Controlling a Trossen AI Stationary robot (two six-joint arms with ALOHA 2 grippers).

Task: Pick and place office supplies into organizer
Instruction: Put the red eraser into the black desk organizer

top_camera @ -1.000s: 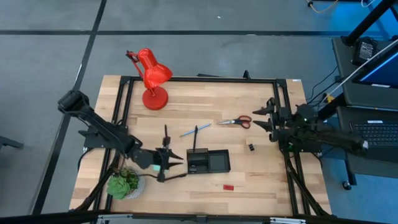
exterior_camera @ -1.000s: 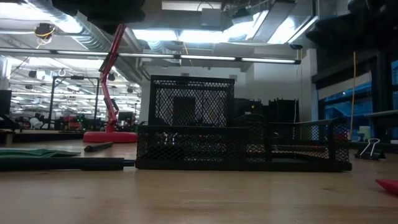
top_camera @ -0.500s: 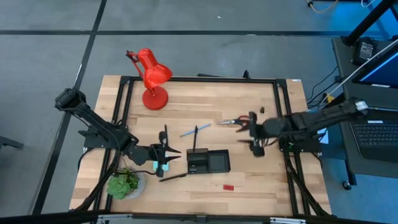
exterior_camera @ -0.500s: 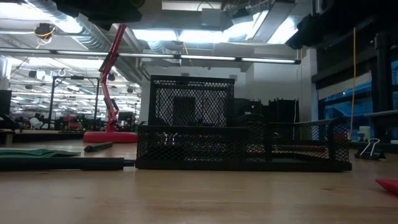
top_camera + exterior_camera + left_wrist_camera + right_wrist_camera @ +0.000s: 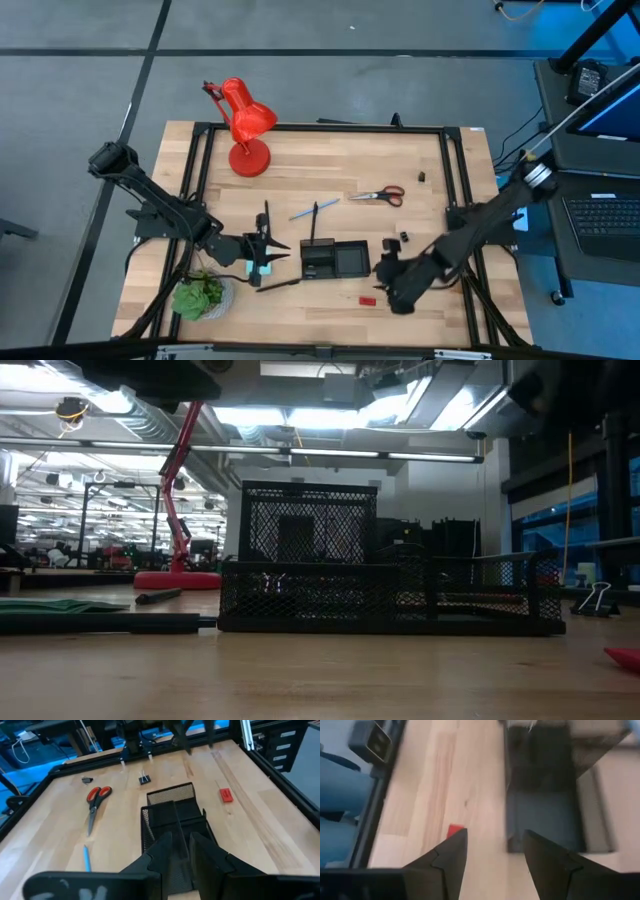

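**Operator:** Where are my grippers?

**Spotter:** Your right gripper (image 5: 388, 283) hangs with its two dark fingers spread and nothing between them, well above the small flat red piece (image 5: 367, 299). In the right wrist view that red piece (image 5: 455, 830) shows just beyond one fingertip. Your left gripper (image 5: 268, 250) sits at nine o'clock of the low black wire-mesh organizer (image 5: 336, 260), nose pointed at it. In the left wrist view its fingers (image 5: 159, 851) stand a little apart over the near mesh wall; I see nothing pinched there, though I can't tell for certain.

**Operator:** How far along are we?

**Spotter:** Early, by my reading. From above, the organizer's right compartment looks bare, and I can't make out anything in the left one. Loose on the pale wooden table (image 5: 430, 170) you have the red-handled scissors (image 5: 379, 195) at one o'clock of the organizer, the thin light blue pen (image 5: 303, 212) at eleven o'clock, a black pen (image 5: 314, 222) beside it, another black pen (image 5: 276, 285) at about eight o'clock, a small black binder clip (image 5: 404, 237) at three o'clock, and a tiny dark item (image 5: 421, 177) farther off. The red piece lies at about five o'clock. The red desk lamp (image 5: 243, 125) and green potted plant (image 5: 199, 296) stay out of it.

**Operator:** Any labels or writing?

**Spotter:** None I can read on anything here.
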